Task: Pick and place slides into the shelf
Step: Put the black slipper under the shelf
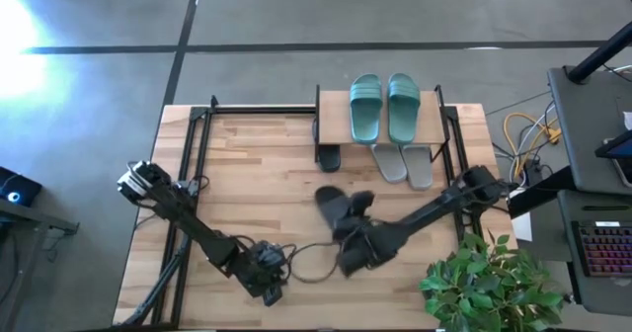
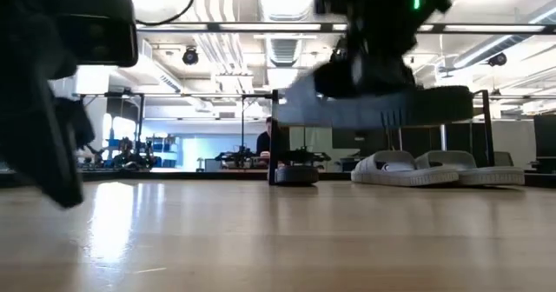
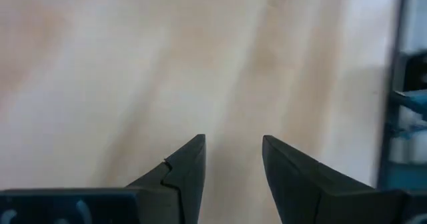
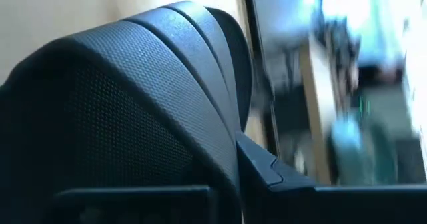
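Teal pair (image 1: 384, 107) sits on the shelf (image 1: 334, 124) top board; grey pair (image 1: 405, 162) and one black slide (image 1: 329, 157) lie beneath. My right gripper (image 1: 348, 245) grips the last black slide (image 1: 341, 209) above the table, unplaced. My left gripper (image 1: 272, 290) idles, fingers slightly apart.

Two dark, near-black arms here, each built of slim tubular links with chunkier joint housings. The left arm (image 1: 188, 223) carries a pale, whitish block at its base end, and a thin black cable loops out beside its wrist. The right arm (image 1: 434, 208) is matte black throughout. The left gripper (image 3: 233, 164) shows two tapered, pointed black fingers (image 3: 187, 167), one with a small notched step on its edge.
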### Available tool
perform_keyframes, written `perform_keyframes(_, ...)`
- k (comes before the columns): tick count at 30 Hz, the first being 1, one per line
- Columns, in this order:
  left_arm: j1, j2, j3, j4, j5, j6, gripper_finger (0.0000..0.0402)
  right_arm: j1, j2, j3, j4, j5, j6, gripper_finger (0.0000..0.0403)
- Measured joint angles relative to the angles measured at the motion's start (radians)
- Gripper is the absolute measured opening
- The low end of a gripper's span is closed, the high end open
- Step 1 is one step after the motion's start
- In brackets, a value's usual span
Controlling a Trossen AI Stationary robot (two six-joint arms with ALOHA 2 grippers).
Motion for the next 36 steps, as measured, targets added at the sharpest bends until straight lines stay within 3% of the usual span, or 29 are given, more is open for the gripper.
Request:
perform_keyframes(4, 0.032, -0.065, -0.003, -0.110, -0.020, 0.045, 0.0134, -0.103, 0.000, -0.023, -0.277, -0.089, 0.346, 0.0014)
perform_keyframes(7, 0.070, -0.110, -0.005, -0.132, -0.021, 0.105, 0.0134, -0.179, 0.001, -0.051, -0.325, -0.116, 0.453, 0.0014)
perform_keyframes(12, 0.145, -0.189, -0.052, -0.130, -0.018, 0.135, 0.0134, -0.301, 0.001, -0.068, -0.213, -0.220, 0.431, 0.0013)
perform_keyframes(16, 0.186, -0.259, -0.108, -0.130, -0.019, 0.135, 0.0134, -0.382, 0.001, -0.073, -0.181, -0.209, 0.399, 0.0013)
perform_keyframes(26, 0.206, -0.427, -0.251, -0.135, -0.063, 0.129, 0.0134, -0.536, 0.001, -0.150, 0.055, -0.216, 0.080, 0.0013)
perform_keyframes(30, 0.206, -0.460, -0.283, -0.131, -0.063, 0.129, 0.0134, -0.567, 0.001, -0.166, 0.073, -0.227, 0.063, 0.0014)
perform_keyframes(36, 0.206, -0.471, -0.296, -0.130, -0.062, 0.155, 0.0134, -0.586, -0.001, -0.178, 0.078, -0.256, 0.060, 0.0062)
